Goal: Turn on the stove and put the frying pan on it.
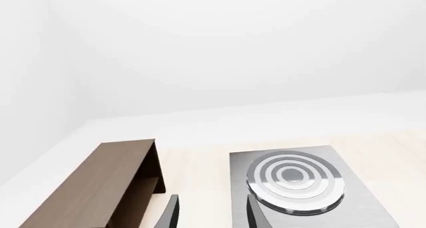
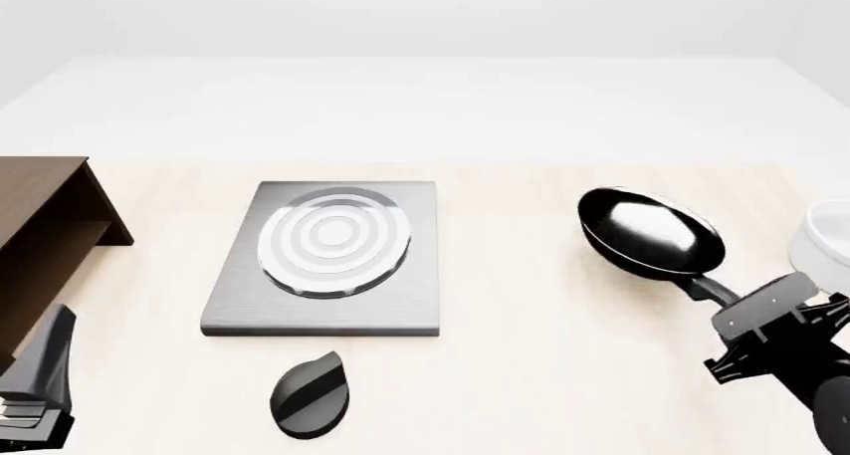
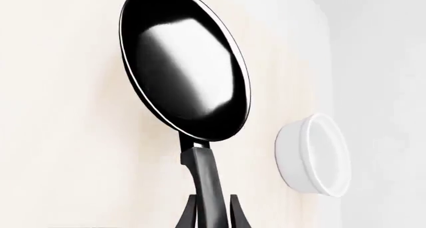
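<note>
Front view puts the frying pan (image 2: 650, 232) at about three o'clock on the table (image 2: 531, 306), well apart from the stove (image 2: 398, 296), its long thin handle running back toward five o'clock into the right gripper (image 2: 757, 321). From the right wrist view the two dark fingers (image 3: 193, 213) sit one on each side of the handle near its free end, apparently clamped on it, though whether the pads bear firmly cannot be told. The pan looks rigid and glossy, so I judge it slippery and front-heavy when held this far out on the handle; the bowl end will likely want to droop or twist, and a grip nearer the pan body would steady it. A white bowl (image 2: 830, 241) stands just beside the pan at its three o'clock, near enough to be knocked in a careless swing. The stove lies at roughly nine o'clock from the pan, its burner rings (image 2: 332, 238) bare, and the black oval knob (image 2: 313, 395) lies apart from the slab at its six o'clock. The left gripper (image 1: 209, 215) hovers low at eight o'clock with its fingers spread and nothing between them, the brown wooden shelf (image 2: 40, 236) beside it. Neither step looks done; the knob seems the left arm's job.
</note>
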You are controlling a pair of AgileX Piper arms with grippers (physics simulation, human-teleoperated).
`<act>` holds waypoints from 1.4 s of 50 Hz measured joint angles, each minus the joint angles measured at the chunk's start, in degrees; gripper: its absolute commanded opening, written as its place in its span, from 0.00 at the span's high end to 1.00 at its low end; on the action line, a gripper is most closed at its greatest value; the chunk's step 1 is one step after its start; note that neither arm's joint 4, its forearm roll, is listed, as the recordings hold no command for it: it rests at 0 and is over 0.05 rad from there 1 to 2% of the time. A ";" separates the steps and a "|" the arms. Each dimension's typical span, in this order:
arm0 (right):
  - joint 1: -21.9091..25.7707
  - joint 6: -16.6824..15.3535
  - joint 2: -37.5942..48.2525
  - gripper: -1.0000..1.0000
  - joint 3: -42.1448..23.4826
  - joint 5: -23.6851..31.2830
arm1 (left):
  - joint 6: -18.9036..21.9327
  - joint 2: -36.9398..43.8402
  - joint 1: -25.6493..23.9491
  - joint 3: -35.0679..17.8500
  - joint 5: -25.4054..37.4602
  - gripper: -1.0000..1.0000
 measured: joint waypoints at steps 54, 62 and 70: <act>22.87 -4.68 -10.45 1.00 -19.78 16.01 | -0.21 0.00 0.27 -0.23 0.08 0.00; 27.97 -2.16 -4.09 1.00 -26.02 15.94 | -0.33 0.00 0.32 -0.08 0.05 0.00; 32.27 -0.90 2.67 1.00 -31.06 14.94 | -0.44 0.00 0.48 0.03 0.01 0.00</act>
